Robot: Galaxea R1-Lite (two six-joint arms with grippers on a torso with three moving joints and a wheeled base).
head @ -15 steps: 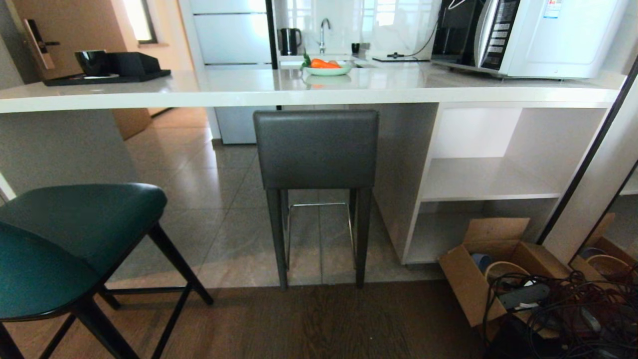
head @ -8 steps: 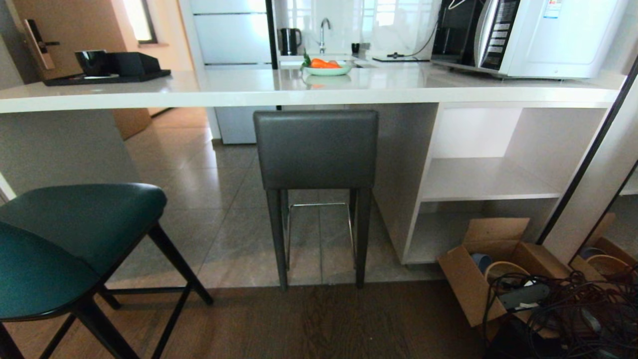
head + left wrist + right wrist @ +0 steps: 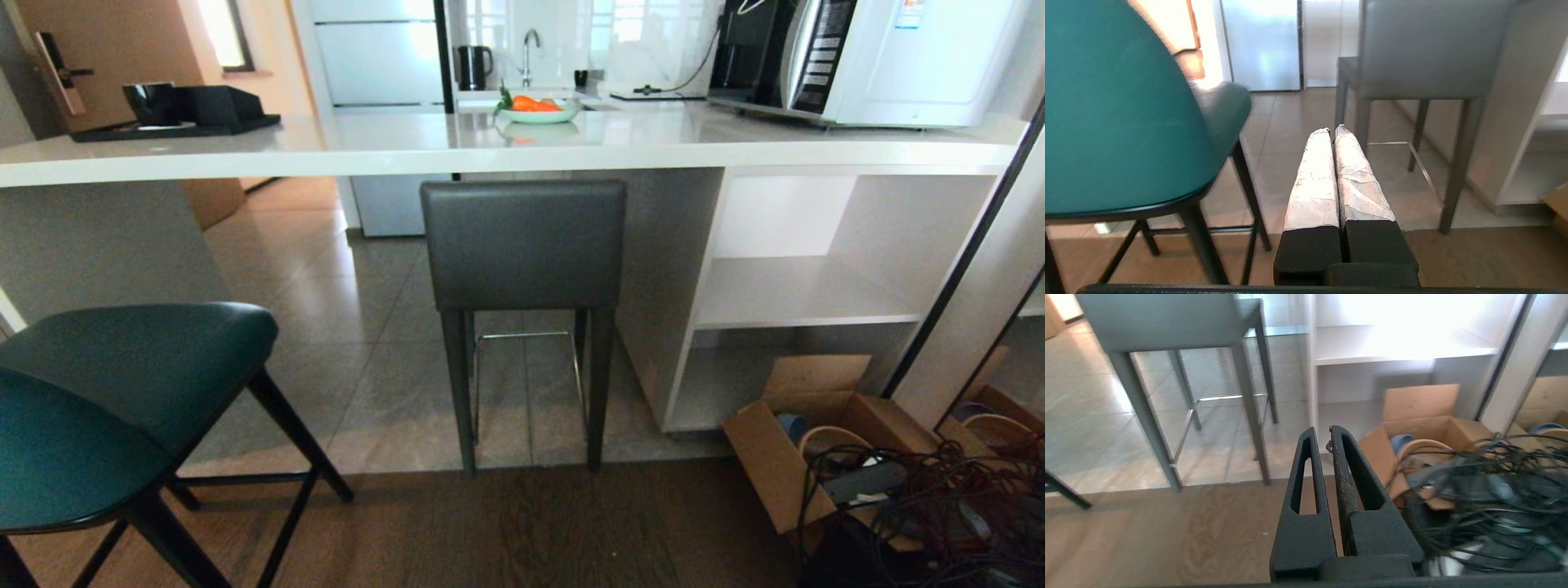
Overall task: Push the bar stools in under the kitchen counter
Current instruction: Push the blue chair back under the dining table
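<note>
Before the kitchen counter [image 3: 490,151] stand two bar stools [image 3: 522,245] — both hands [image 3: 1333,130] closed, empty.

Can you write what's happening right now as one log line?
dark grey leather stool: at white stone counter | teal padded stool: out | left hand: shut, empty

Left gripper [image 3: 1333,130]: two long tapering fingers [image 3: 1314,179], wrapped in crinkled whitish-grey tape from tip to near base. Tape creased, mottled. Below tape, square matte black finger blocks on black crosspiece. Thin black edge of wrist mount behind.

Right gripper [image 3: 1321,437]: two bare matte black fingers [image 3: 1306,477], wedge-shaped, each with long narrow slot cut through. Grainy, printed-looking surface. Inner edge of one finger rough, flecked with pale residue. Black base block, same style.
</note>
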